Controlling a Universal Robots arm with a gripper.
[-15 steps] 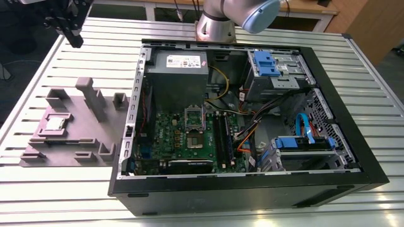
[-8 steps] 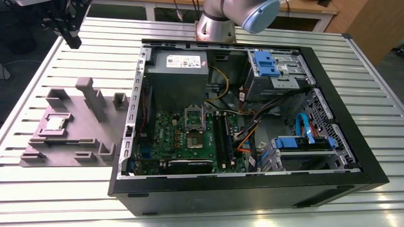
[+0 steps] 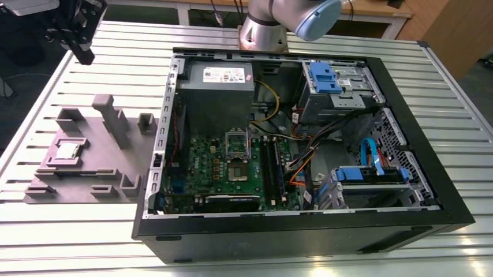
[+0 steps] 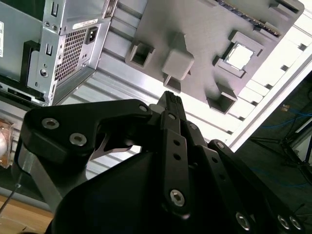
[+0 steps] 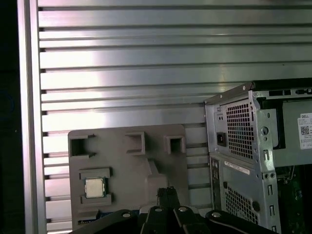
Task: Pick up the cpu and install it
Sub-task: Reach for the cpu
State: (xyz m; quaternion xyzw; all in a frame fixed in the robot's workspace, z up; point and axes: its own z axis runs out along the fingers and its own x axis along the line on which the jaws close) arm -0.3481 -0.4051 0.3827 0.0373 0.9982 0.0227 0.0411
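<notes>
The cpu [image 3: 68, 151] is a small silvery square lying flat in a recess of the grey holder plate [image 3: 115, 173], at the exterior view's left of the open computer case. It also shows in the first wrist view as the cpu [image 5: 95, 187] and in the second wrist view as a bright square, the cpu [image 4: 240, 56]. My black gripper [image 3: 83, 56] hangs high above the table beyond the plate's far end, well apart from the chip. Its fingers [image 4: 168, 100] lie together with nothing between them. The green motherboard [image 3: 202, 164] inside the case carries the socket [image 3: 236, 163].
The black case [image 3: 308, 231] lies on its side on the slatted metal table [image 3: 92, 231]. Inside are a grey power supply [image 3: 216, 86], blue drive brackets [image 3: 324, 78] and loose cables [image 3: 308, 161]. The holder plate has upright grey posts [image 3: 108, 115]. The arm's base [image 3: 262, 32] stands behind the case.
</notes>
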